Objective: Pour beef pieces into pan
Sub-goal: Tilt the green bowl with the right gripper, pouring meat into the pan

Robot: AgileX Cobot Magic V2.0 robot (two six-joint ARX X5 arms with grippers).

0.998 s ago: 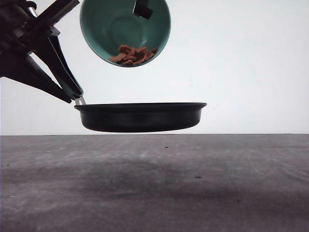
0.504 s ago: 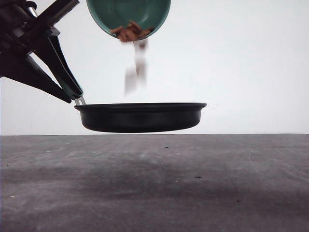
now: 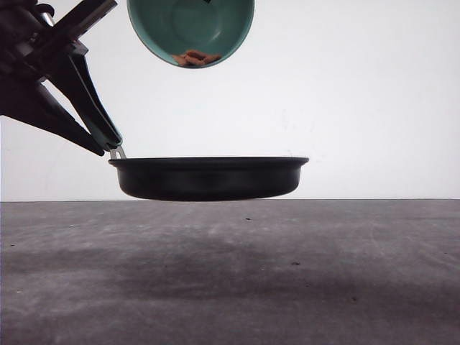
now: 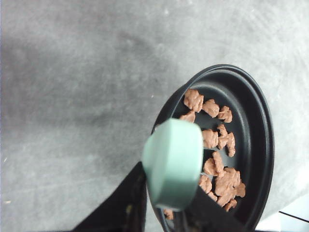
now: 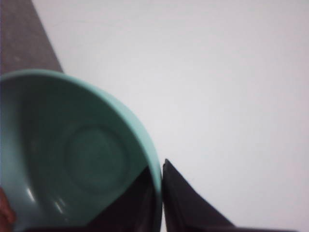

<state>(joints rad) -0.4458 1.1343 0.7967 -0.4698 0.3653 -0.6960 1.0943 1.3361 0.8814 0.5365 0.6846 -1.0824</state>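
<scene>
The black pan hangs level above the table, and my left gripper is shut on its pale mint-green handle. Many beef pieces lie spread inside the pan. Above the pan's left half, a teal bowl is tipped with its opening toward the front camera. A few beef pieces still rest at its lower rim. My right gripper is shut on the bowl's rim, one finger inside and one outside. One beef piece shows at the bowl's low edge.
The dark grey table lies below the pan, with a plain white wall behind it. My left arm reaches in from the upper left.
A stream of beef pieces fell from the bowl into the pan. Fewer pieces are left at the bowl's rim. The pan sits slightly lower than before.
</scene>
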